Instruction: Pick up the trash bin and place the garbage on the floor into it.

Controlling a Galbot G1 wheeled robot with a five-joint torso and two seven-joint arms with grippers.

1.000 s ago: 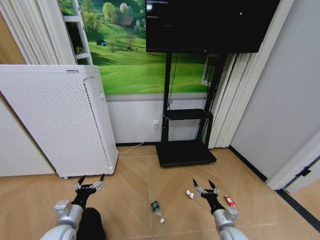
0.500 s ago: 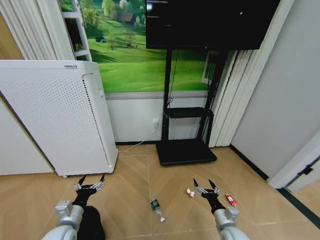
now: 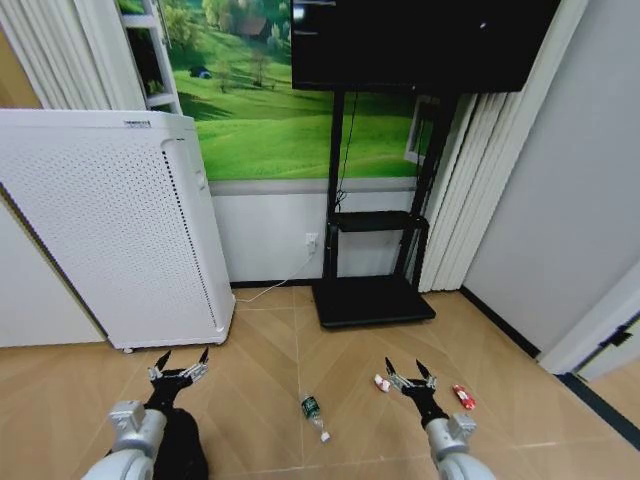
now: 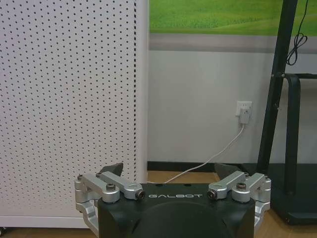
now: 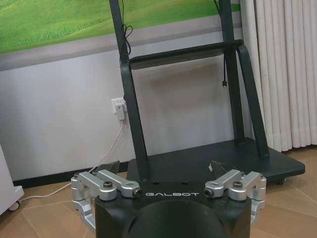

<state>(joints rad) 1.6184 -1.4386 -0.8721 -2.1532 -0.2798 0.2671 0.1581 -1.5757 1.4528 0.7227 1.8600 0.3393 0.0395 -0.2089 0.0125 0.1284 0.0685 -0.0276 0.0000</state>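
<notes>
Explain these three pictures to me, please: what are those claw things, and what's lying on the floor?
The claws are a wheeled robot's two hands. The head camera looks down at both: the left gripper and right gripper, fingers spread, holding nothing. The other two pictures come from cameras on each wrist, looking past the left gripper at a white perforated cabinet, and past the right gripper at a black TV stand. On the wooden floor lie a plastic bottle, a crumpled wrapper and a red packet.
</notes>
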